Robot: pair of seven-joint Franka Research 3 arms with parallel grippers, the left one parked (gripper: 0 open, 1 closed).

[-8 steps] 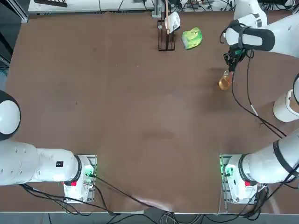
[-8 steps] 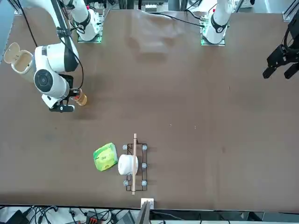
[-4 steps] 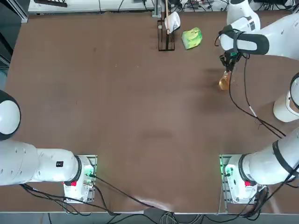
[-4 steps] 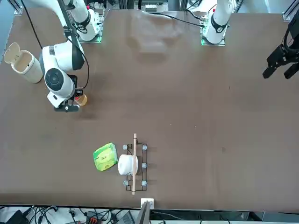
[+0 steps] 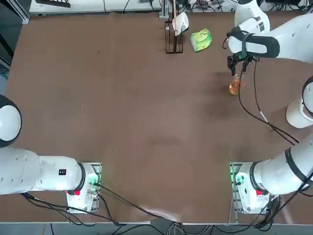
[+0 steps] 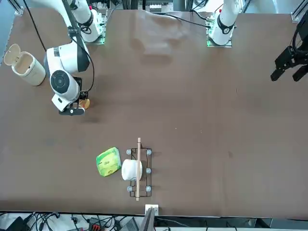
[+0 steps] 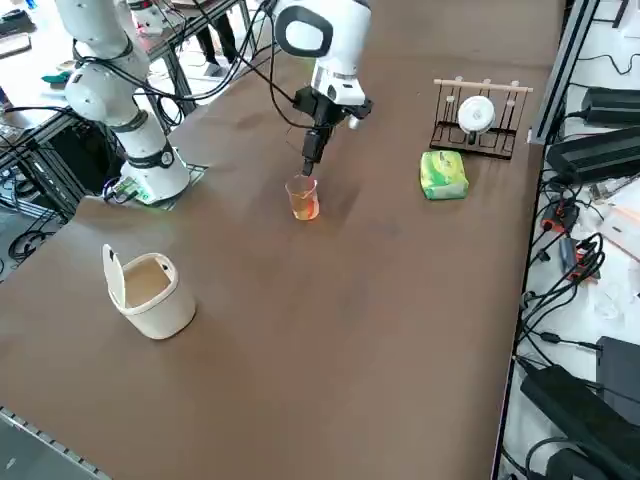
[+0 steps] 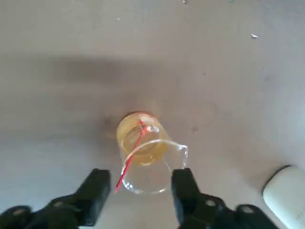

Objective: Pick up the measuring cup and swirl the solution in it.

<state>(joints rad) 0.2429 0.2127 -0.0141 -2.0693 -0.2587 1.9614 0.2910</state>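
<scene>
Brown worktop (image 5: pixel 146 122) is carrying the measuring cup (image 8: pixel 145 155), standing upright near its far right part with the solution (image 7: pixel 305 207) pooled low inside. Right tool (image 8: pixel 140 188) is hovering above it, fingers spread astride the rim, not touching. Approach seems underway; next, lowering and clamping the glass.

The right claw (image 8: pixel 140 187) has slid in over the measuring cup (image 8: pixel 145 155) (fingers now straddling its rim).

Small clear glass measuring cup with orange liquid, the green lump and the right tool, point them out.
Small clear glass measuring cup (image 8: pixel 143 152), right wrist view, rim.
Green lump (image 7: pixel 443 175), right side view, top face.
Right tool (image 8: pixel 138 191), right wrist view, open, between fingertips.
</scene>
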